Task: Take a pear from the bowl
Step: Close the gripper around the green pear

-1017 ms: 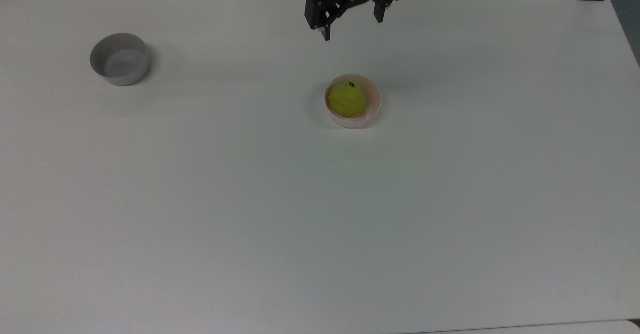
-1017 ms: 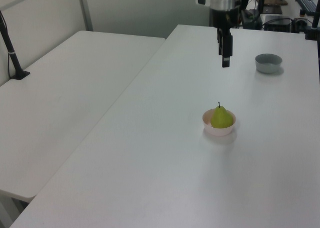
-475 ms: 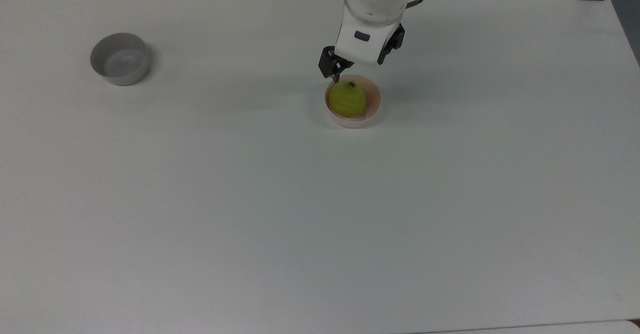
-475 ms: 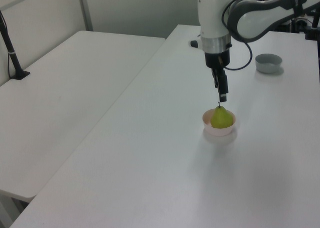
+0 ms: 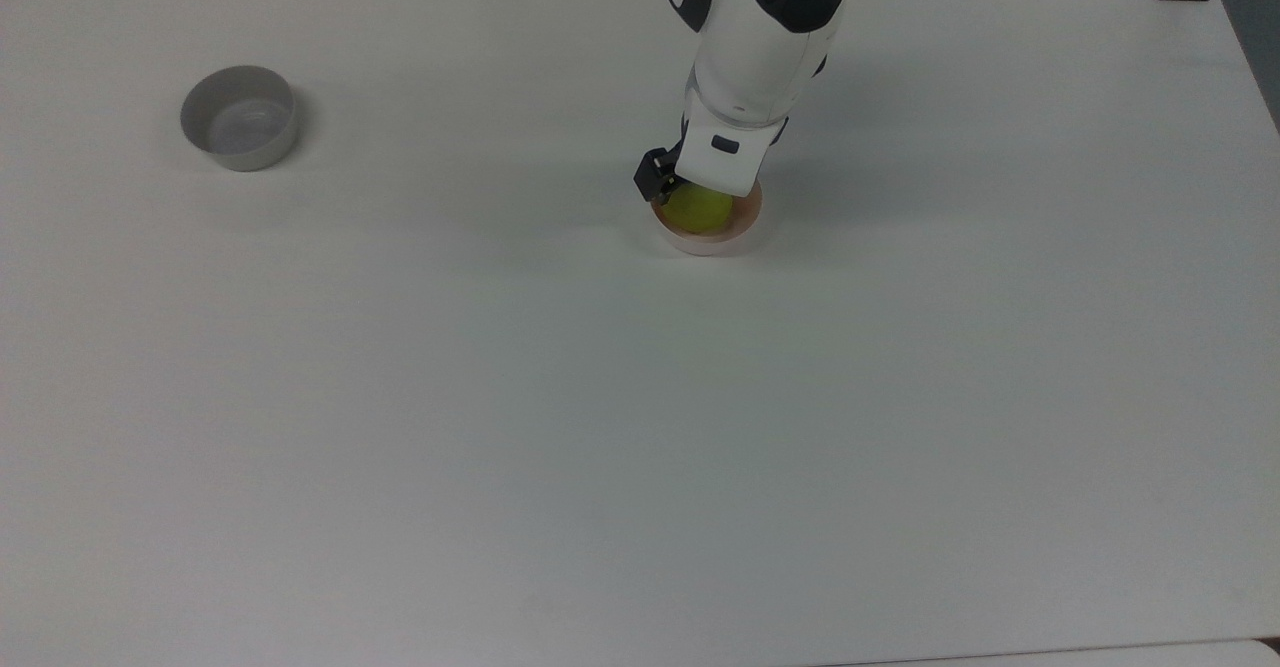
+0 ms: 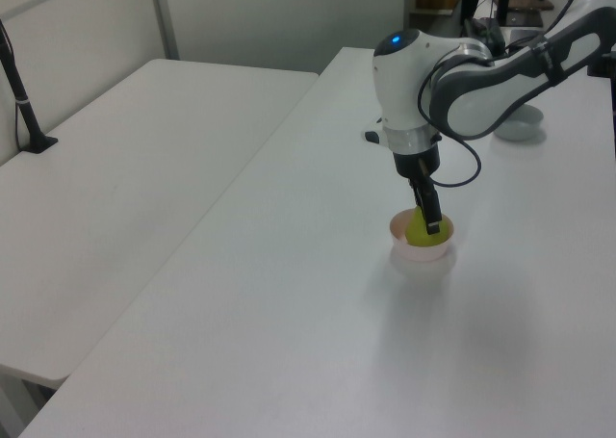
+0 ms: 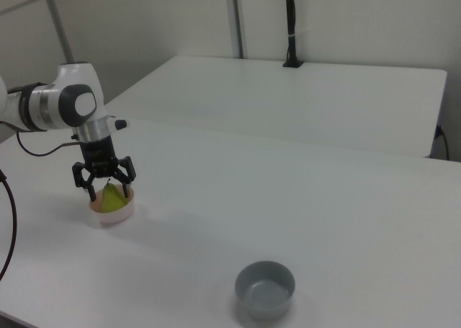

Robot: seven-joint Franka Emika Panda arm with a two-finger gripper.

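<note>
Pincer (image 7: 110, 191) spread astride the pear (image 7: 110, 199) (in bowl (image 7: 113, 214)) on the white table (image 5: 600, 427), pale partitions behind.

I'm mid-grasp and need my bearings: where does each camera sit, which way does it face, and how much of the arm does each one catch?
Top view: overhead, looking down on the table; arm's white wrist above the pear in the pink bowl.
Left view: raised, off one table side; forearm, gripper at the bowl.
Right view: raised, opposite side; open gripper straddling the pear.
Top and right views share the grey bowl.
</note>
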